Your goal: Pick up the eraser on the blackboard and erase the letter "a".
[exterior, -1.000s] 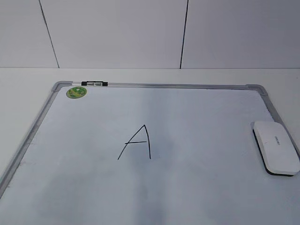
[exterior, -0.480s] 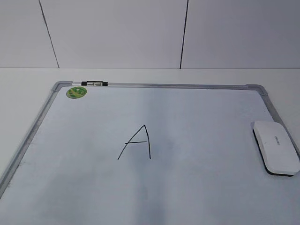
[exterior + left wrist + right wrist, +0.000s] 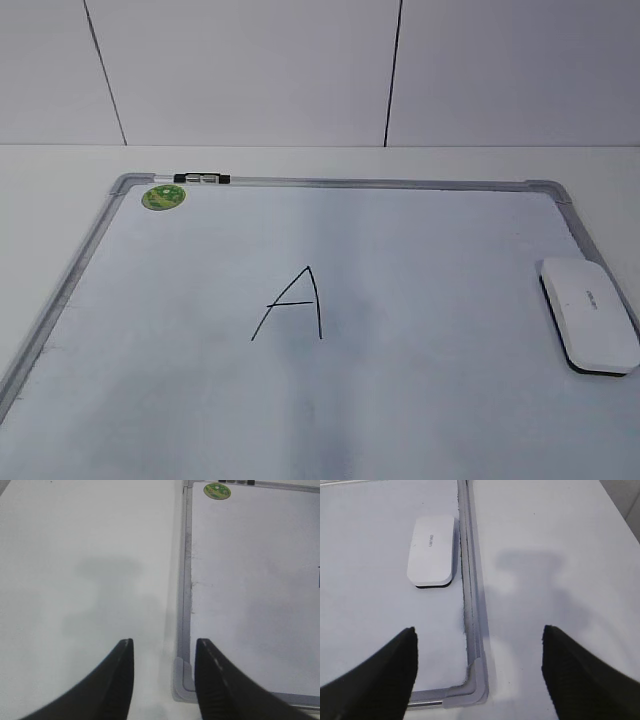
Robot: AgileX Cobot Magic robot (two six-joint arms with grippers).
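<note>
Lying flat on the white table [image 3: 60, 170], the blackboard [image 3: 420, 400] fills most of the exterior view, its grey frame running round rounded corners. A round green sticker [image 3: 163, 197] sits in its far left corner, and just beside it a small black-and-white clip [image 3: 201, 179] rests on the far frame rail. Near the middle of the board stands a single marker letter [image 3: 292, 305], drawn tall with straight strokes like a capital; I see no small looped one anywhere.

The eraser [image 3: 590, 313] lies on the board at its right side, just beside the right frame rail, white top up with grey lettering and a dark edge underneath. Nothing touches it.

Neither arm shows in the exterior view. From the left wrist view, the left tool [image 3: 164, 652] hangs over the near left corner of the board's frame, its dark jaws apart with a modest gap and nothing between them. From the right wrist view, the right tool [image 3: 480, 645] hangs above the near right corner of the frame, jaws spread wide and empty; the eraser [image 3: 431, 550] lies farther along, well apart from its fingertips [image 3: 402, 645].
</note>
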